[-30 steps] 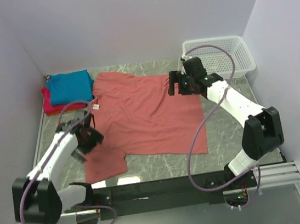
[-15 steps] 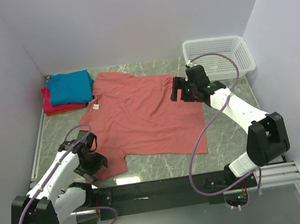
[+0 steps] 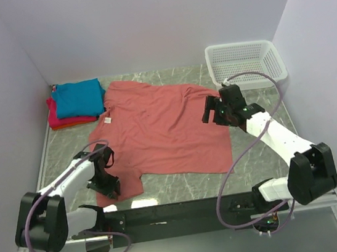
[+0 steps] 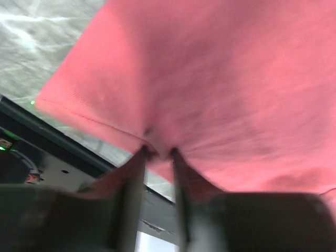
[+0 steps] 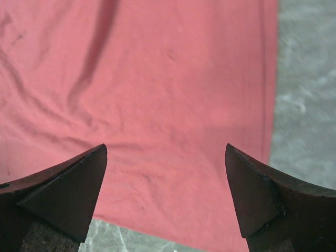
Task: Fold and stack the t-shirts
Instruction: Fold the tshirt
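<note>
The salmon-red t-shirt (image 3: pixel 162 127) lies spread flat on the marble table, its near-left sleeve hanging toward the front edge. My left gripper (image 3: pixel 109 186) is down on that sleeve. In the left wrist view its fingers (image 4: pixel 158 153) stand close together with a ridge of the salmon-red cloth (image 4: pixel 220 79) pinched between the tips. My right gripper (image 3: pixel 211 111) hovers over the shirt's right part, jaws wide open (image 5: pixel 165 148) with only flat cloth (image 5: pixel 157 79) beneath. At the back left, the teal-blue t-shirt (image 3: pixel 78 97) lies folded on the magenta-pink one (image 3: pixel 62 120).
A white mesh basket (image 3: pixel 243 44) stands at the back right corner. Bare marble table (image 3: pixel 253 152) shows to the right of the shirt. A black rail (image 3: pixel 180 211) runs along the near edge, just past the left gripper. Walls close in on both sides.
My left gripper has come down toward the near edge onto the sleeve and its jaws have narrowed on the cloth. The right gripper has drifted right and nearer, still open.
</note>
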